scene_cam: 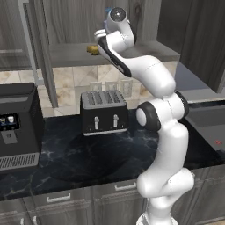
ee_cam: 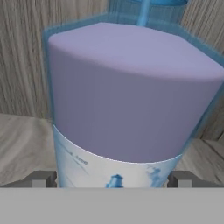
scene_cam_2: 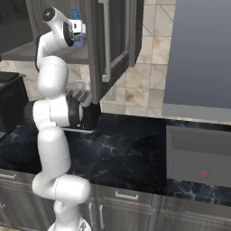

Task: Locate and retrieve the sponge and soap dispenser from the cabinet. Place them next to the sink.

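**Inventory: my claw at the cabinet shelf**

1. My claw [ee_cam: 112, 178]. Raised to the height of the shelf inside the cabinet [scene_cam_2: 115, 40], reaching in past its opened wooden door [scene_cam_2: 104, 45]. In the hand view one grey finger pad [ee_cam: 43, 178] sits on each side of the bottle's base, tight against its walls. Whether they are pressing it or merely flanking it I cannot tell.

2. The soap dispenser [ee_cam: 127, 100]. Directly between my fingers, upright on the shelf board [scene_cam: 70, 52]. Translucent pale-blue body with lilac contents, a white-and-blue label around its lower part, the blue pump stem rising at its top. From the right base view its blue pump top [scene_cam_2: 75, 15] shows just beyond my wrist.

3. The sponge [scene_cam: 92, 49]. Small, yellow, lying flat on the same shelf board, a little to the left of my claw as the left base view shows it, apart from the bottle.

4. The toaster [scene_cam: 103, 112]. On the black marble counter [scene_cam: 88, 154], well below my claw, against the tiled wall.

5. The coffee machine [scene_cam: 17, 125]. Black, on the counter, well below and far to the left of my claw.

6. The cooktop [scene_cam_2: 198, 158]. Dark grey panel set in the counter, well below and far to the right of my claw.
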